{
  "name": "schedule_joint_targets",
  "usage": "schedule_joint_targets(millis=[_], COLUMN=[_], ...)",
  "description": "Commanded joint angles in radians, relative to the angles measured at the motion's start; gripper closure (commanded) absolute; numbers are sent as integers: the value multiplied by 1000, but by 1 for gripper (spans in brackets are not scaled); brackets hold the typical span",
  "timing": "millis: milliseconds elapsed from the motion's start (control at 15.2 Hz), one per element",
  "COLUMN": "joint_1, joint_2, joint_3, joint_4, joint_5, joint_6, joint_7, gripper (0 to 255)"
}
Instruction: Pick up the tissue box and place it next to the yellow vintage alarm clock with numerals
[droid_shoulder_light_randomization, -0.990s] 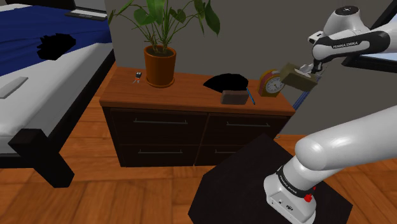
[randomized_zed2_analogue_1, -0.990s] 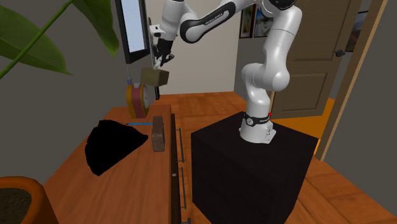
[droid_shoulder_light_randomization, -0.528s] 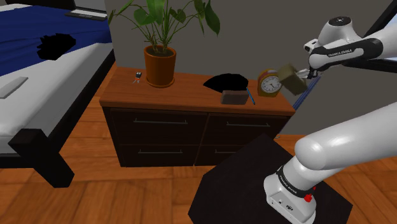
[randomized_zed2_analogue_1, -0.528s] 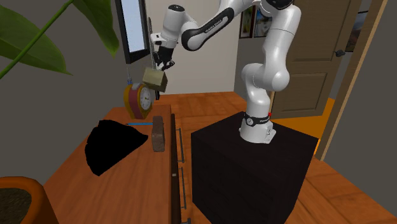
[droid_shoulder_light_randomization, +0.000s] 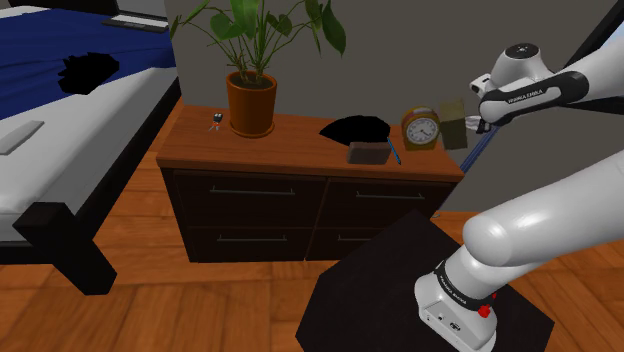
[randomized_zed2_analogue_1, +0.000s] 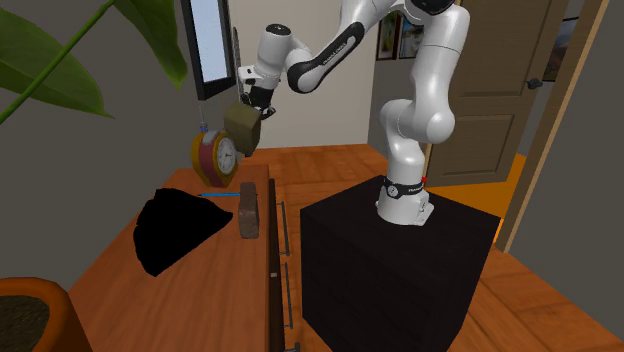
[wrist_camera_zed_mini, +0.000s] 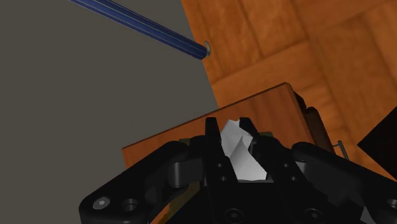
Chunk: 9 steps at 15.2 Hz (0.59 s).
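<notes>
The two black fingers of the gripper (wrist_camera_zed_mini: 236, 141) are pinching the tissue box (wrist_camera_zed_mini: 240, 156) between them, its white tissue poking up in the gap as the wrist view is looking along the hand. Beyond the fingers that view is showing the corner of the wooden dresser (wrist_camera_zed_mini: 254, 111) against a grey wall

In the second exterior view the gripper (randomized_zed2_analogue_1: 250, 103) is pointing down and gripping the olive-brown tissue box (randomized_zed2_analogue_1: 243, 128) from above, so the box is hanging under the fingers, off the dresser top (randomized_zed2_analogue_1: 200, 290). It is hanging just beside the yellow alarm clock (randomized_zed2_analogue_1: 215, 157), overlapping the clock's upper edge on that view's right

In the shoulder view the tissue box (droid_shoulder_light_randomization: 453, 127) is sitting at the right of the alarm clock (droid_shoulder_light_randomization: 422, 129), nearly upright, over the right end of the dresser (droid_shoulder_light_randomization: 300, 150); whether box and clock are touching I cannot tell

Further along the dresser top a small brown block (droid_shoulder_light_randomization: 368, 152) is lying beside a thin blue pen (droid_shoulder_light_randomization: 394, 152), with a black shape (droid_shoulder_light_randomization: 355, 129) behind them. A potted plant (droid_shoulder_light_randomization: 251, 103) is standing toward the far end, well apart from the clock. The arm is rising from its black stand (droid_shoulder_light_randomization: 400, 290) on the wooden floor
</notes>
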Motion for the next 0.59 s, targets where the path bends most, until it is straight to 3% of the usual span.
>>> schedule_joint_targets(millis=[0,528], joint_1=[-2,-20], joint_2=[26,118], joint_3=[-6,-24], joint_4=[-12,-43], joint_5=[-12,-75], joint_6=[31,148], joint_7=[14,98], gripper=[255,255])
